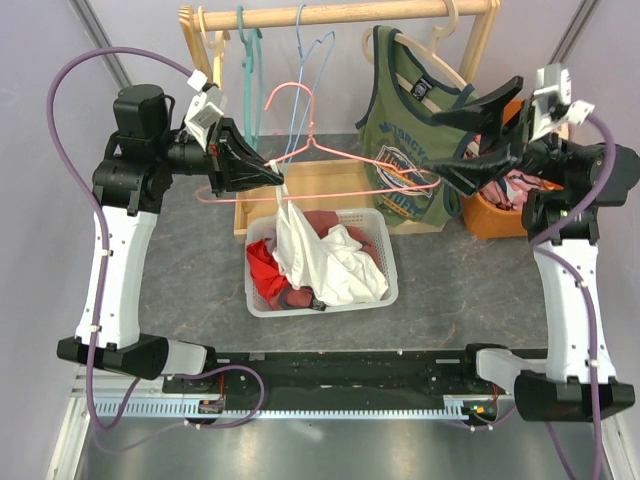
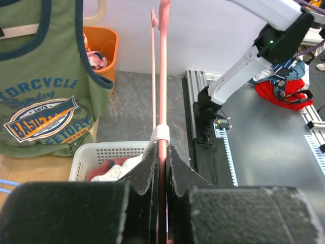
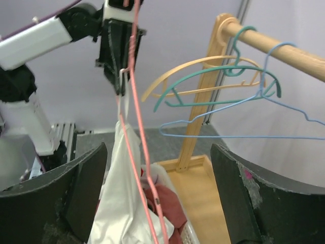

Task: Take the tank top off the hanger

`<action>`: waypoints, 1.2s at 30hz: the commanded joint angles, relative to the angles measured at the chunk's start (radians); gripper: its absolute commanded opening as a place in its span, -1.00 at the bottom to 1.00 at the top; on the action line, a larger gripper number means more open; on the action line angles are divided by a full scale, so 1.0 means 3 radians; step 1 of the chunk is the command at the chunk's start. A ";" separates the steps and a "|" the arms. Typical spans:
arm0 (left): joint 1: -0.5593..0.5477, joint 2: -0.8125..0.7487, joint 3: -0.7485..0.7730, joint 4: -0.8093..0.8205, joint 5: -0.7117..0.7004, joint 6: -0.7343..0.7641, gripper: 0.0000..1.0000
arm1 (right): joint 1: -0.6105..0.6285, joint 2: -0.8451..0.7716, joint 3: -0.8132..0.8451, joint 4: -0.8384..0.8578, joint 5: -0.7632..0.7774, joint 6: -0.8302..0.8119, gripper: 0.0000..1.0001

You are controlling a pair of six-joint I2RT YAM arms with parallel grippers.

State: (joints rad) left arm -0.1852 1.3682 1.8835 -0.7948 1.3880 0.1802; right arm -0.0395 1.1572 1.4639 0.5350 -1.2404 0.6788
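Light wooden clothes rack [image 1: 340,14] across the far side of the grey table [image 1: 190,260]; olive-green printed sleeveless shirt [image 1: 405,150] hangs on it at right. White perforated plastic basket [image 1: 392,270] at table centre, red clothes inside. White tank top [image 1: 320,255]: body slumped into the basket, one strap [image 2: 162,133] looped over the pink wire hanger [image 1: 311,120], just beyond the left fingertips. Hanger held in the air above the basket. Left gripper [image 1: 278,178]: fingers [image 2: 147,168] pinched tight on the hanger wire, left of its hook. Right gripper [image 1: 440,145]: spread wide, holding nothing, at the hanger's right end in front of the green shirt; in its wrist view the pink wire shows in the gap between the fingers [image 3: 86,193], touching neither
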 commanded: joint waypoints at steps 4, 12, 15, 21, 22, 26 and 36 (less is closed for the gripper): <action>-0.0068 0.0042 0.0001 -0.0153 0.0021 0.0314 -0.97 | 0.0280 0.0095 0.0096 -0.1135 -0.0314 -0.1138 0.74; -0.0206 0.0057 0.0118 -0.0250 0.0021 0.0376 -0.97 | 0.0438 0.0223 0.0101 -0.1037 -0.0396 -0.1025 0.61; -0.0252 0.0108 0.0195 -0.0250 -0.0030 0.0391 -0.96 | 0.0515 0.0249 0.0090 -0.1032 -0.0421 -0.1005 0.56; -0.0252 0.0190 0.0267 -0.0383 -0.0301 0.0698 -0.96 | 0.0571 0.0172 0.0034 -0.1001 -0.0442 -0.1005 0.55; -0.0252 0.0195 0.0251 -0.0388 -0.0316 0.0738 -0.96 | 0.0571 0.0157 0.0029 -0.0996 -0.0452 -0.1005 0.53; -0.0252 0.0149 0.0164 -0.0469 -0.0433 0.0907 -0.96 | 0.0592 0.0146 -0.0012 -0.0981 -0.0416 -0.1010 0.53; -0.0252 0.0113 0.0312 -0.0695 -0.0536 0.1117 -0.96 | 0.0633 0.0182 -0.0037 -0.0970 -0.0442 -0.0984 0.46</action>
State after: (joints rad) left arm -0.2596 1.4166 1.9194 -0.9924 1.2316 0.4656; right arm 0.1406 1.2194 1.4639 0.2062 -1.3445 0.3992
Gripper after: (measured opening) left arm 0.095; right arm 0.740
